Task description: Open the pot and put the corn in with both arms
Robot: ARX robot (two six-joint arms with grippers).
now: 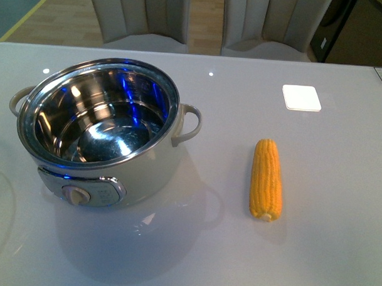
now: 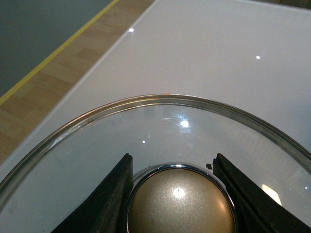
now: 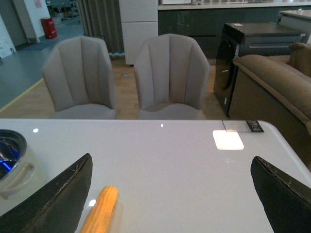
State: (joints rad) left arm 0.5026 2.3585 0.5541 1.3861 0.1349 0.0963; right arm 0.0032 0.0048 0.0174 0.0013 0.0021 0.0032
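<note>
left gripper (image 2: 173,158): fingers (image 2: 114,194) clamped on both sides of knob (image 2: 180,206) of glass lid (image 2: 87,160); lid left of pot (image 1: 155,170), near table (image 1: 338,236) edge. right gripper (image 3: 171,160): jaws spread wide, above table. pot far left, uncovered. corn (image 1: 266,179) lies on table right of pot, well apart, stub end near.

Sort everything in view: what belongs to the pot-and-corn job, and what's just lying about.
Job in hand:
cream-white electric pot with steel bowl, lid off
yellow corn cob
round glass lid, its knob between the left gripper fingers
right gripper, open

Lying about:
white square reflection of a ceiling light
two grey chairs
</note>
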